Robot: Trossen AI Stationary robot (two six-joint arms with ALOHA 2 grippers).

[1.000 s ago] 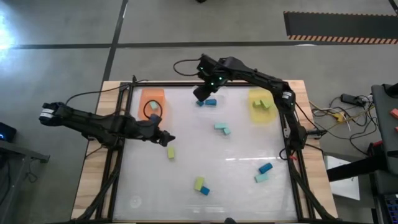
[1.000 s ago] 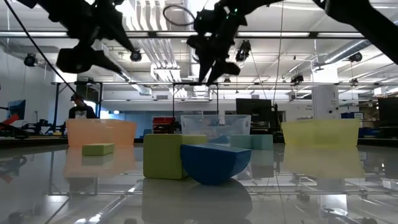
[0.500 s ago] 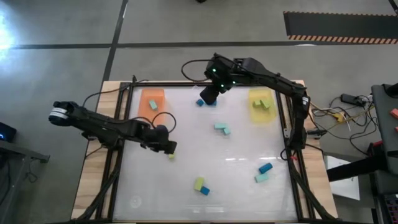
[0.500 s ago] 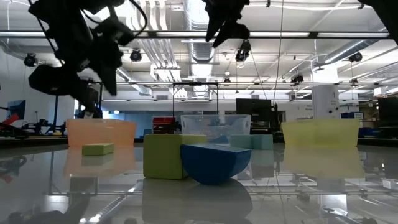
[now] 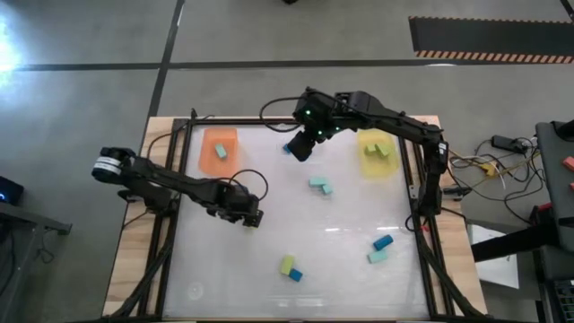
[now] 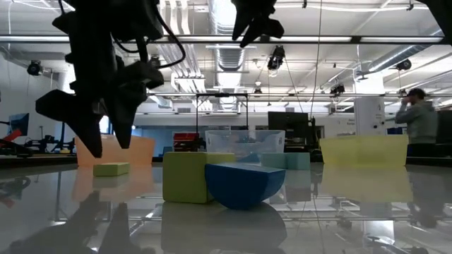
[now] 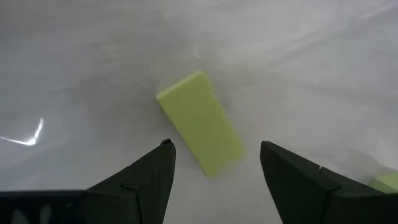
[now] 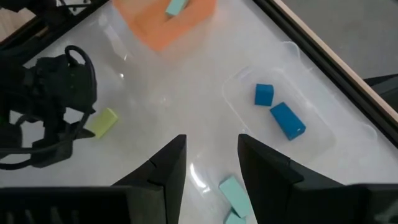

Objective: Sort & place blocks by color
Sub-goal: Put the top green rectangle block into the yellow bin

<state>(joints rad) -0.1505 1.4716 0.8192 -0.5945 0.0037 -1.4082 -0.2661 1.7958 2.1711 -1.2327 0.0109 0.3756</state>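
1. The left gripper (image 7: pixel 214 163) hangs low over the bench (image 5: pixel 341 260) near its left-centre, fingers spread wide, a yellow-green block (image 7: pixel 200 122) lying flat between and just beyond the tips, untouched.
2. The right gripper (image 8: pixel 208 158) is raised above the far-centre of the bench, fingers close together with nothing between them.
3. An orange tray (image 5: pixel 219 149) holds one pale teal block (image 8: pixel 176 6).
4. A clear tray (image 8: pixel 305 99) holds two blue blocks (image 8: pixel 277 111).
5. A yellow tray (image 5: pixel 378 153) holds what appear to be yellow-green blocks.
6. Other blocks lie scattered on the bench.
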